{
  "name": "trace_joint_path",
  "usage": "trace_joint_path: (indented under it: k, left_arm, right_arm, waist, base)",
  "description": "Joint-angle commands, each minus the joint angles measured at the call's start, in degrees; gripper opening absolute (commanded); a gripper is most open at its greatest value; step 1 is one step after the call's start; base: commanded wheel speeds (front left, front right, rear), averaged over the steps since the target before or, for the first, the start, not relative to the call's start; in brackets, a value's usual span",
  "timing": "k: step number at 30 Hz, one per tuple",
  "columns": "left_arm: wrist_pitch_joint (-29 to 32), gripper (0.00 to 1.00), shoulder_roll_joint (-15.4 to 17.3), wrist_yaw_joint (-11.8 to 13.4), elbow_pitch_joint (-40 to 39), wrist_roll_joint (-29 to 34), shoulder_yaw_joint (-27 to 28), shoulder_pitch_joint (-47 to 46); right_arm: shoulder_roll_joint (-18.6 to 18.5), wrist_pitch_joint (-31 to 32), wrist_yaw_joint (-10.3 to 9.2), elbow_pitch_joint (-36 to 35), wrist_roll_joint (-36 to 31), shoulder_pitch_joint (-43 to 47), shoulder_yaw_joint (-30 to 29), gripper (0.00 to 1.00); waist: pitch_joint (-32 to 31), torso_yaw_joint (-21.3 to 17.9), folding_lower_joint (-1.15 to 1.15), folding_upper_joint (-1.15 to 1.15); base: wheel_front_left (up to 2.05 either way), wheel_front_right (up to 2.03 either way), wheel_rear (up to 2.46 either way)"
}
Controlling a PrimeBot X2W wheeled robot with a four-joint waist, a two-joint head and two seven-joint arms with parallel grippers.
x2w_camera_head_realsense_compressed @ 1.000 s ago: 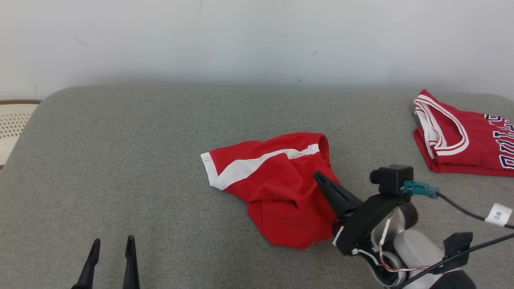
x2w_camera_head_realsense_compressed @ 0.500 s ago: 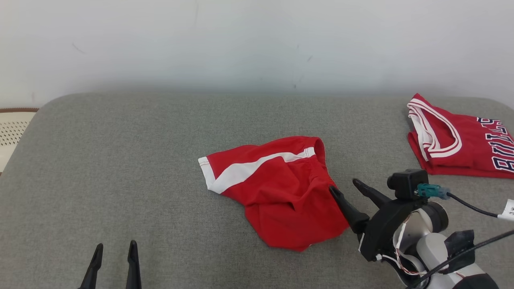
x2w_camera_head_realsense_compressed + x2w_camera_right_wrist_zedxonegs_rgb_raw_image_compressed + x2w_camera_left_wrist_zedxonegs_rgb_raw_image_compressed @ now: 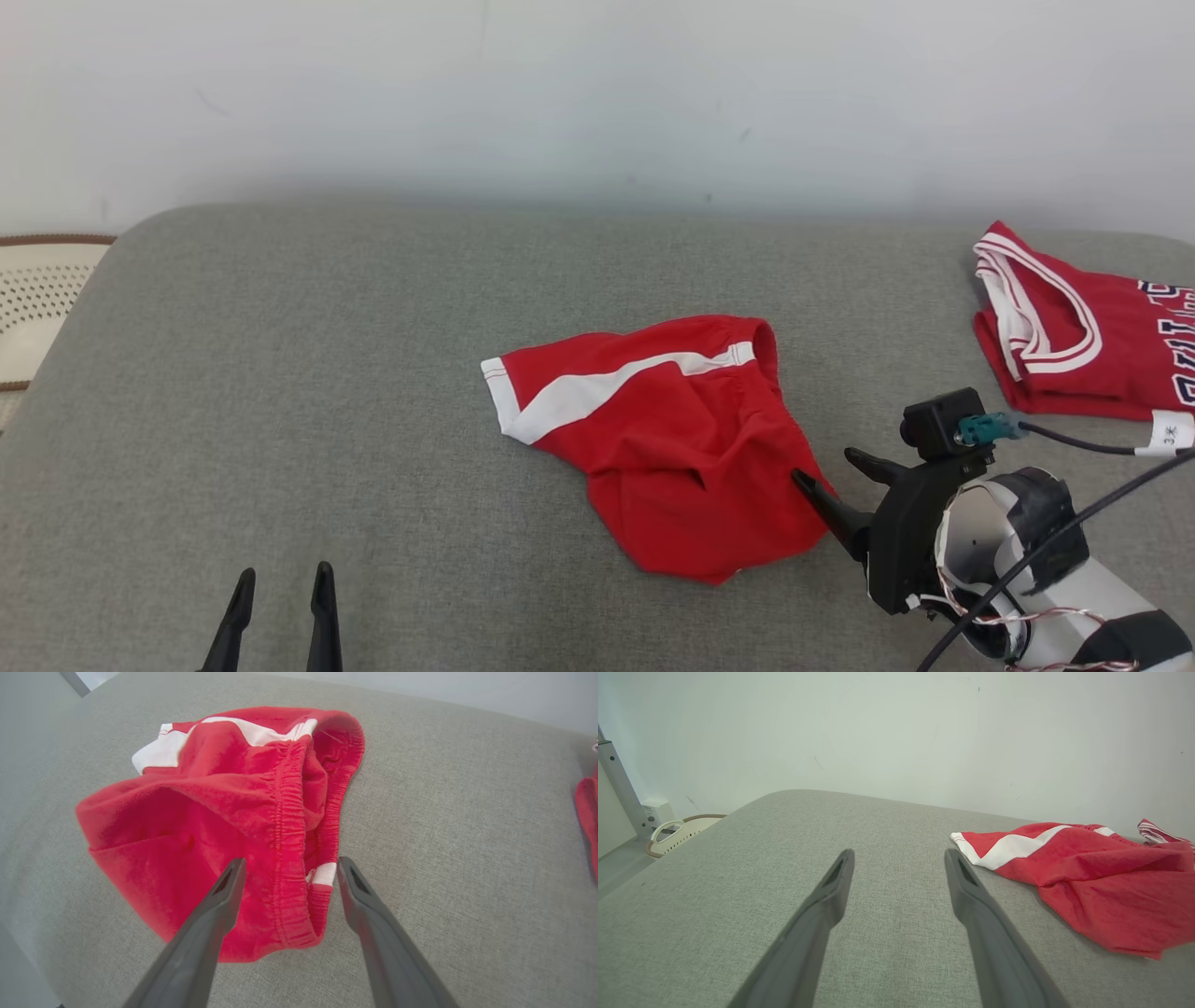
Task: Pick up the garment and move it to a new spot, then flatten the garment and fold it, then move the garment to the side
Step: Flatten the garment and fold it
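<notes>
A crumpled pair of red shorts with a white stripe lies in the middle of the grey cushion. My right gripper is open at the shorts' right edge, one finger over the red cloth and the other over bare cushion. In the right wrist view the gripper straddles the gathered elastic waistband of the shorts, with nothing pinched. My left gripper stands open at the lower left, well clear of the shorts, and its fingers hold nothing.
A red jersey with white trim and dark lettering lies at the cushion's far right. A woven basket sits off the cushion's left edge. A pale wall runs behind. Cables trail from my right wrist.
My right gripper has opened and drawn back to the right, from over the shorts to their right edge. The head camera has shifted slightly. The shorts have not moved.
</notes>
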Motion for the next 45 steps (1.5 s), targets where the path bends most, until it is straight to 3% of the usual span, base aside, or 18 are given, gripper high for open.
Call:
trace_joint_path:
  k: [1, 10, 11, 12, 20, 32, 38, 45]
  left_arm:
    - [-0.3, 1.00, -0.3, -0.3, 0.3, 0.6, 0.1, 0.0]
    - [-0.3, 1.00, -1.6, -1.4, 1.0, 1.1, 0.8, -1.2]
    - [-0.3, 1.00, -1.9, -1.8, 1.2, 1.3, 1.1, -1.2]
    - [-0.3, 1.00, -2.0, -1.9, 1.3, 1.4, 1.3, -1.2]
    - [-0.3, 1.00, -3.0, -2.6, 1.9, 1.7, 2.5, -1.0]
    - [-0.3, 1.00, -2.9, -3.2, 2.3, 2.6, 3.2, 0.2]
    - [-0.3, 1.00, -2.4, -2.8, 2.0, 2.6, 3.4, 1.6]
    - [0.1, 1.00, -1.7, -2.2, 1.3, 2.5, 3.7, 2.6]
  right_arm:
    - [-0.6, 0.7, -0.04, 0.8, 0.8, -1.3, 1.0, 1.00]
    - [-0.8, 3.1, -0.04, 6.0, 6.0, -5.4, 6.6, 1.00]
    - [-0.5, 3.3, -0.04, 6.1, 8.0, -5.7, 7.9, 0.35]
    - [-0.5, 3.2, -0.04, 6.0, 8.7, -6.1, 8.6, 0.00]
    - [-1.3, -1.9, -0.04, 4.2, 12.9, -8.4, 11.8, 0.00]
    - [-0.2, -9.6, -0.04, -6.0, 21.7, -11.6, 12.7, 0.00]
    - [0.6, -12.7, -0.04, -13.4, 28.0, -12.9, 10.2, 0.00]
    - [1.8, -15.4, -0.03, -17.4, 32.7, -12.8, 5.0, 0.00]
  waist:
    - [0.6, 0.7, 0.00, 0.00]
    - [2.7, 3.0, 0.00, 0.00]
    - [2.8, 3.1, 0.00, 0.00]
    - [2.8, 3.1, 0.00, 0.00]
    - [2.5, 2.1, 0.00, 0.00]
    - [0.2, 1.1, 0.00, 0.00]
    - [-1.6, 1.1, 0.00, 0.00]
    - [-3.0, 0.6, 0.00, 0.00]
  base:
    - [0.00, 0.00, 0.00]
    - [0.00, 0.00, 0.00]
    - [0.00, 0.00, 0.00]
    - [0.00, 0.00, 0.00]
    - [0.00, 0.00, 0.00]
    - [0.00, 0.00, 0.00]
    - [0.00, 0.00, 0.00]
    - [0.00, 0.00, 0.00]
